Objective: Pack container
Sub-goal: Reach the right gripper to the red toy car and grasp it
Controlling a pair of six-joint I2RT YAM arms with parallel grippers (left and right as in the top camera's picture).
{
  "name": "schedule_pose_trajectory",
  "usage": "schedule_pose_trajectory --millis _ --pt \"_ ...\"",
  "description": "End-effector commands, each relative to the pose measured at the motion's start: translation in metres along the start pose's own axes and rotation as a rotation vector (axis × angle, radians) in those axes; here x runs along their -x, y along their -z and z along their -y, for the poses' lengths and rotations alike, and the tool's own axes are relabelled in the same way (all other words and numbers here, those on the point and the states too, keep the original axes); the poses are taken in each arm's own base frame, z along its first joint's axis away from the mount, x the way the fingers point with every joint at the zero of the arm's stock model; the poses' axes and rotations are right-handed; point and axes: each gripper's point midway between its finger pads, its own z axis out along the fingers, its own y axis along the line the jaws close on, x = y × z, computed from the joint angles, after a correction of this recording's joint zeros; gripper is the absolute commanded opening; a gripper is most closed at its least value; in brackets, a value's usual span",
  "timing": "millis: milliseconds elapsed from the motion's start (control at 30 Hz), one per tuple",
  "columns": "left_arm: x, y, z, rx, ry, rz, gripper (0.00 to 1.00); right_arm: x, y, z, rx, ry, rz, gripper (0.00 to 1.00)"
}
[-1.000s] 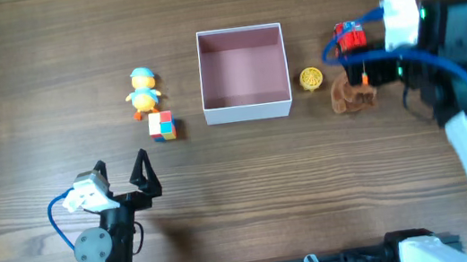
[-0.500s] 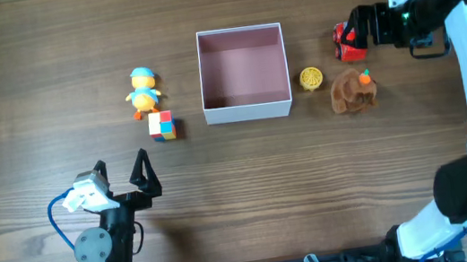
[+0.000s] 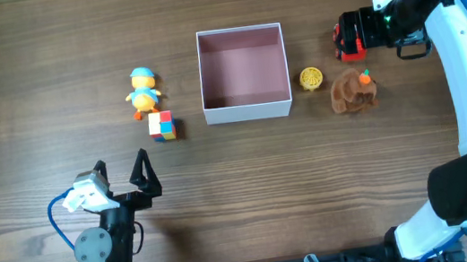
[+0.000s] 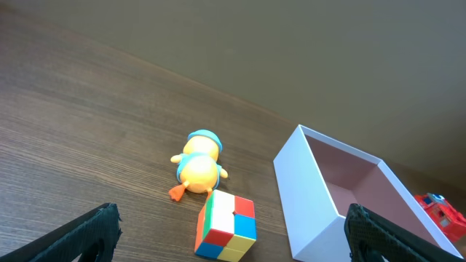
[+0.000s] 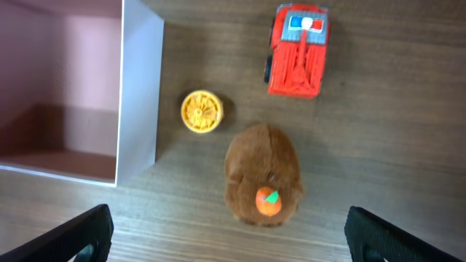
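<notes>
- Left gripper: jaws are spread wide and nothing is held between them; it is kept well above the table.
- Right gripper: jaws are spread wide in the right wrist view, with only the two fingertips seen at the lower corners, and nothing is gripped.
- Ahead of the left jaws and roughly centred between them, a multicoloured cube is seen resting flat on the table.
- Just beyond the cube a yellow duck toy with a blue cap is seen lying on the table. It is just beside the cube; contact cannot be told.
- Ahead and to the right of the left jaws the container is placed, well apart from them. It sits upright, open top up, with white walls and a pink inside.
- Directly ahead of the right jaws and between the finger lines, a brown plush with a small orange piece on it is seen on the table.
- Beyond the plush and a little to its right a red truck is seen, apart from the plush.
- Ahead-left of the right jaws a yellow disc is laid flat between the plush and the container's white wall. It is near both; contact cannot be told.
- The container is found furthest left from the right jaws, past the disc.
- All five toys are seen on the table outside the container: cube and duck on one side, disc, plush and truck on the other.
</notes>
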Motion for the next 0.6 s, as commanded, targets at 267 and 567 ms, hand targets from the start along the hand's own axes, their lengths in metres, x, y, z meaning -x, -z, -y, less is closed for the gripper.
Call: schedule_pose_trajectory --millis 267,567 --pt "-0.003 0.0 0.0 -0.008 0.01 -0.007 1.0 0.021 -0.069 0.027 0.003 -0.153 -0.274 1.0" --pt "-0.003 0.0 0.0 -0.008 0.01 -0.007 1.0 0.072 -0.083 0.047 -0.068 -0.093 -0.067 1.0"
